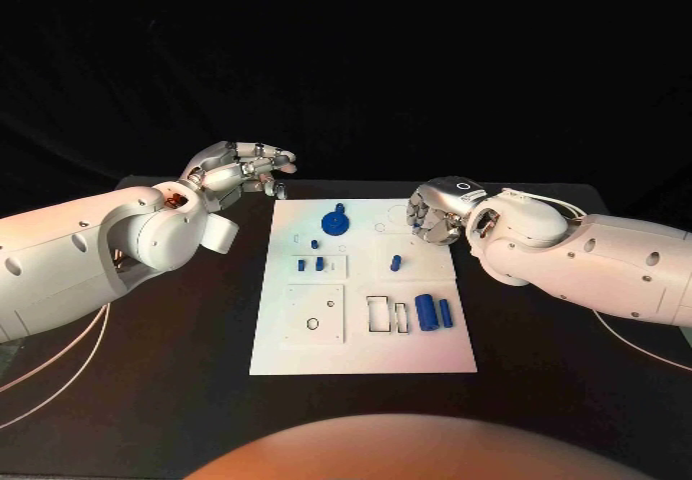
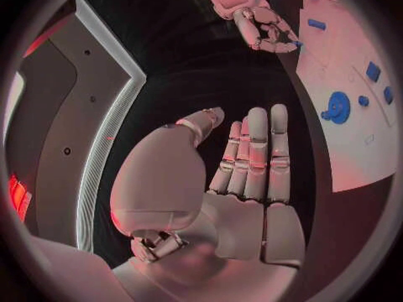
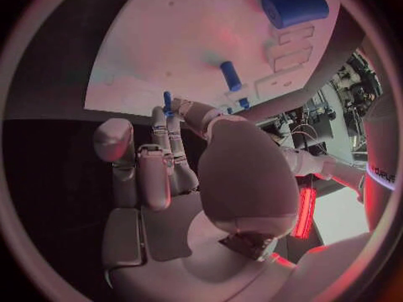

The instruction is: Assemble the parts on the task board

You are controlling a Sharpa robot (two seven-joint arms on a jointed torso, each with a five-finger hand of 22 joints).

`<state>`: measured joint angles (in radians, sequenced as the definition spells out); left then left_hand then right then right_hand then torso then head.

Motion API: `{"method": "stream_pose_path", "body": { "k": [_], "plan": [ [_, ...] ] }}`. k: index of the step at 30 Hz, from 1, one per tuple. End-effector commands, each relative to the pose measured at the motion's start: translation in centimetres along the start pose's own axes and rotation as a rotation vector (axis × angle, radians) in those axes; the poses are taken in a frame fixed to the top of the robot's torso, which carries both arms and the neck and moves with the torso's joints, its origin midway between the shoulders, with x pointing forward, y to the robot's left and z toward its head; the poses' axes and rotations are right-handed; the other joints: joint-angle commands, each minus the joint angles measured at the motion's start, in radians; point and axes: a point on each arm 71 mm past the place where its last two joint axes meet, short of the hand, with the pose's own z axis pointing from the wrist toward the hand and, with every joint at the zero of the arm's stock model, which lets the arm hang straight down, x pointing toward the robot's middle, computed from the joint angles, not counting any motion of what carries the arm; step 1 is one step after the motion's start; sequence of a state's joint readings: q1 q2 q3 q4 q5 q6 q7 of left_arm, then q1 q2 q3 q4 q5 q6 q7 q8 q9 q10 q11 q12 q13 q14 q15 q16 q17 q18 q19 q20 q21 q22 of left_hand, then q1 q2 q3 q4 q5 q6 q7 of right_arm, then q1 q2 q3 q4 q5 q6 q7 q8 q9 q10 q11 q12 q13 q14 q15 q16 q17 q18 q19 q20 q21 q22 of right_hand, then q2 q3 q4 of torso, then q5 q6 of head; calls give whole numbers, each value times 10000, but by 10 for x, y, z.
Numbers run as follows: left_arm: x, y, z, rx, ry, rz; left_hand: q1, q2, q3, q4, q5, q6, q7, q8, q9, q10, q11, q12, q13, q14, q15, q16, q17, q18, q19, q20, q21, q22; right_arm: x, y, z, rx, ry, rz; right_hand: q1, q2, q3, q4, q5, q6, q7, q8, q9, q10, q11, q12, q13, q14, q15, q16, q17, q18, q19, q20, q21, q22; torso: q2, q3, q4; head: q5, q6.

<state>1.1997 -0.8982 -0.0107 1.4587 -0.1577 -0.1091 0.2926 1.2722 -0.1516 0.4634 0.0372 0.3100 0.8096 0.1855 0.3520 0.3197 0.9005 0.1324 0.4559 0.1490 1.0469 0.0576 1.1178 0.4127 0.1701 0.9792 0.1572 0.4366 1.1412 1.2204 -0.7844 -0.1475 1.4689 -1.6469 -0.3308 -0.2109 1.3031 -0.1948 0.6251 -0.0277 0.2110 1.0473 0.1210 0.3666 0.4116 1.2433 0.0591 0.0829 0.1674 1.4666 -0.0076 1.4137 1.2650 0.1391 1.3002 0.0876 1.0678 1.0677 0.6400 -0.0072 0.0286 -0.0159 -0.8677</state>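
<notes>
1. The task board lay in the middle of the black bench, its long axis running away from you, with the blue parts spread over it.
2. Your right hand hung over the board's far right edge. The right wrist view showed a small blue pin at its fingertips; whether the pin was gripped or merely touched cannot be told.
3. Your left hand was raised off the board's far left corner, well apart from every part. The left wrist view showed its fingers straight and close together, with nothing in them.
4. A round blue gear-like part sat near the far edge of the board, between the two hands and nearer the left one.
5. A short blue peg stood just on your side of the right hand; two small blue pieces sat left of it.
6. A larger blue cylinder and a slimmer blue bar lay side by side at the near right, long axes along the board's length, beside narrow slots.
7. Judged from this layout, the right hand was the nearer to the peg and the cylinder; any reach would run toward you.
</notes>
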Motion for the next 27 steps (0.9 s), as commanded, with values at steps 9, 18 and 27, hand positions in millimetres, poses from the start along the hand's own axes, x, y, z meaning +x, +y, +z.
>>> {"method": "stream_pose_path", "body": {
  "k": [9,18,27],
  "plan": [
    [3,-1,2,55,56,10,69,-16,-33,-7,55,-75,10,64,10,-77,-18,42,-13,-52,-1,-56,18,100,-53,51,-47,-15,-7,60,-15,-1422,-346,1139,-39,64,40,-17,63,69,-18,27,13,85,7,25,7,505,-84,37,-15,-127,-34,-42,8,-31,7,-8,25,235,-36],
    [6,-1,4,66,43,10,69,-16,-33,-7,55,-75,10,64,10,-77,-18,42,-13,-52,-1,-56,18,100,-53,51,-47,-15,5,106,-18,-2591,36,1439,-45,72,42,-10,70,62,-17,26,22,83,7,20,11,504,-87,39,-14,-128,-35,-41,10,-26,-4,-25,21,724,-50],
    [10,0,5,-39,28,111,78,-8,-35,-7,75,-86,15,79,13,-95,-13,50,-14,-58,4,-52,21,99,-52,55,-50,-23,33,131,-14,-2933,487,1740,-50,83,47,-3,76,51,-17,24,32,79,7,13,17,504,-88,44,-8,-129,-35,-40,14,-19,-7,-13,28,993,-50]
  ]
}}
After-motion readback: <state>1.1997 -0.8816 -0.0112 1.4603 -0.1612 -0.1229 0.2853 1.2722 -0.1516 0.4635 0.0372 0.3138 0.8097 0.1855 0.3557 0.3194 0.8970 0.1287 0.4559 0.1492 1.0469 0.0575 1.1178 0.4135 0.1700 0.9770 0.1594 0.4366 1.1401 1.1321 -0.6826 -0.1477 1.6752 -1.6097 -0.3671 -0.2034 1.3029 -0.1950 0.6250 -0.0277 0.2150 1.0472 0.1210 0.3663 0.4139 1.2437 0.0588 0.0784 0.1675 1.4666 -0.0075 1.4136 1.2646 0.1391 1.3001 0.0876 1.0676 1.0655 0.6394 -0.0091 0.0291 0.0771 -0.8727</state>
